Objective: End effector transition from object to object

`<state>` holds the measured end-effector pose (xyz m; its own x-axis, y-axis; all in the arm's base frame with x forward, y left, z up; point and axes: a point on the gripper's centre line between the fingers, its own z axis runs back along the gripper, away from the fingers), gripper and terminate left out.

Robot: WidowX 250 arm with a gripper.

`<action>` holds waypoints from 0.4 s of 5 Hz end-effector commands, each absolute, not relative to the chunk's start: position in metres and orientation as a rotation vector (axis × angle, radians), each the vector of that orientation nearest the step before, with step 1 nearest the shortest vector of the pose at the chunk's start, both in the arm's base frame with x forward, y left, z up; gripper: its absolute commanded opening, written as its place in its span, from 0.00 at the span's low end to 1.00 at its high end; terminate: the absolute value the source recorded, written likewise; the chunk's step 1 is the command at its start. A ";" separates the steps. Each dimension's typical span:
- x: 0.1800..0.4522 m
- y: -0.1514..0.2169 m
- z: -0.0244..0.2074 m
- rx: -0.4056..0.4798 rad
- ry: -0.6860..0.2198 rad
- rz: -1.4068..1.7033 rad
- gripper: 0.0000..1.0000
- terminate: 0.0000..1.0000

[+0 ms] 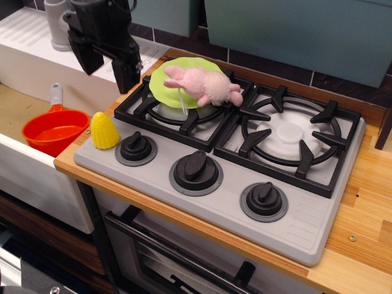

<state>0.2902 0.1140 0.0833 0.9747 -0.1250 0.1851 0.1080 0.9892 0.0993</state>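
Hovering empty with fingers spread, the gripper (106, 66) hangs seemingly above the yellow corn (104, 130)

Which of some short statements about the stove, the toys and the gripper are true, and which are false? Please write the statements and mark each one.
1. The pink plush toy lies on the green plate. True.
2. The gripper holds the yellow corn. False: its jaws are open and empty, up above the left edge of the stove, and the corn stands on the stove's front left corner.
3. The green plate sits on the right burner grate. False: it rests on the left grate; the right grate is bare.
4. The orange cup is in the sink, left of the stove. True.
5. The stove front has three black knobs. True.
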 end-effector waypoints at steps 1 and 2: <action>0.284 0.117 0.073 0.074 -0.277 -0.113 1.00 0.00; 0.277 0.116 0.065 0.074 -0.279 -0.104 1.00 0.00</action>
<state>0.2712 0.1118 0.0511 0.9665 -0.1114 0.2314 0.0999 0.9931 0.0608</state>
